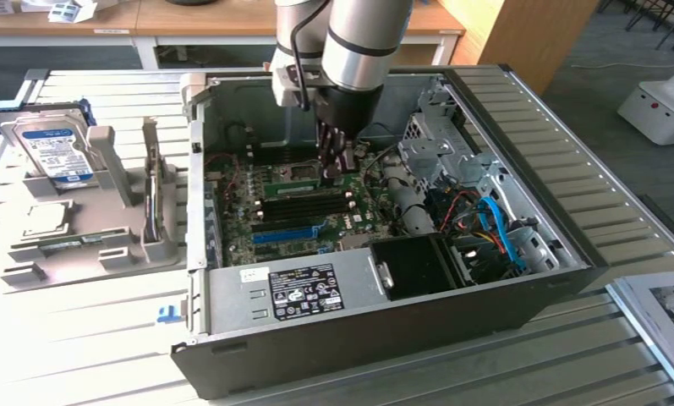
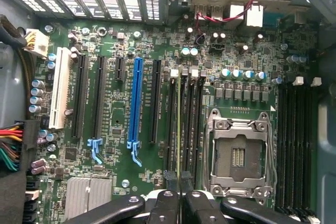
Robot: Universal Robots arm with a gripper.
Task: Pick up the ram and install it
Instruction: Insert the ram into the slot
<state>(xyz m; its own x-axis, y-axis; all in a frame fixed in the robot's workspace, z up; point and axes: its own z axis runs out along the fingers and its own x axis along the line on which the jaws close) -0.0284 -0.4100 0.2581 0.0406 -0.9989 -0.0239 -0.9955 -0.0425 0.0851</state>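
Counting across the motherboard point(image 2: 113, 129), one white slot point(image 2: 59, 87), one blue slot point(image 2: 136, 103), one ram point(image 2: 179, 124) and one processor socket point(image 2: 239, 153) are seen. The ram is pinched edge-on in the gripper point(image 2: 180, 195), whose fingers are closed narrowly on it. It is stretched away from them over the black memory slots point(image 2: 191, 124), between blue slot and socket, near the motherboard's middle.
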